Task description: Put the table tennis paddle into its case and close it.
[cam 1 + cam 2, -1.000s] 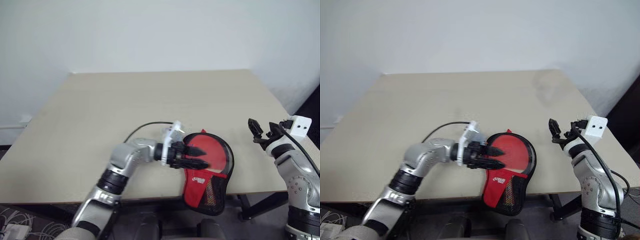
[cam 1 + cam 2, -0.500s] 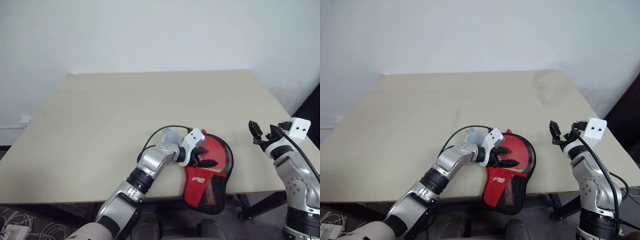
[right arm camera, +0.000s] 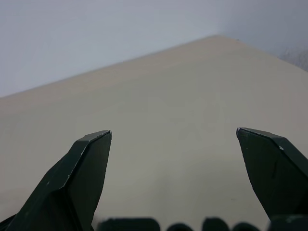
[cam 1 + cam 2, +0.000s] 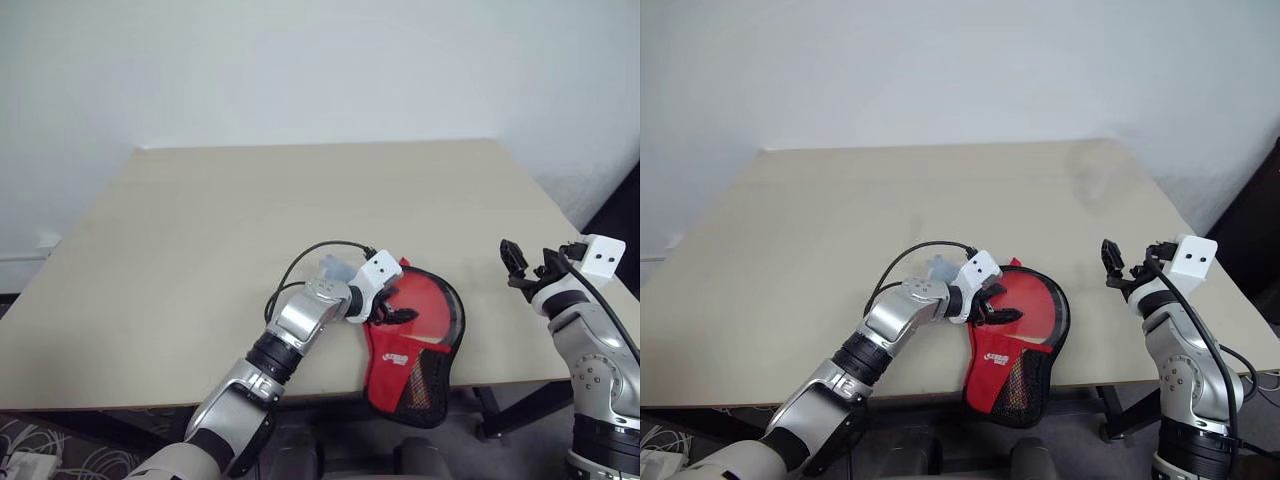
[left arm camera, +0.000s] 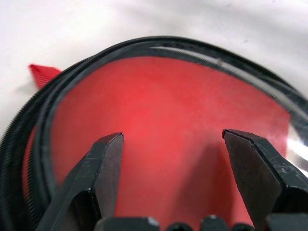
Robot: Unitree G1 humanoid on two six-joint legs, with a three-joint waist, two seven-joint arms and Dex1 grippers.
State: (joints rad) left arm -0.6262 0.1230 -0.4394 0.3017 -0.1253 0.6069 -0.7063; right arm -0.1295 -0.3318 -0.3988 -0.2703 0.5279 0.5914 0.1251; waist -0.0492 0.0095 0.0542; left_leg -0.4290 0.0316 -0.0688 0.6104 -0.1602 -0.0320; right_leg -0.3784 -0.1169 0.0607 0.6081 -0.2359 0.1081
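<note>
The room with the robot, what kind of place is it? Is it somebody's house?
Probably not a house; more likely a lab or plain workroom. There is just a bare white wall, one big tan table, and cables on the floor. On the table lies only a red paddle case.

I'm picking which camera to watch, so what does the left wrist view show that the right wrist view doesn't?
The left wrist view shows the case close up: its red face, black zip edge and a red tab, with the open left tool over it. The right wrist view shows bare tabletop and wall beyond the wide-open right tool. Both share two spread black fingers with nothing between them, and the table.
</note>
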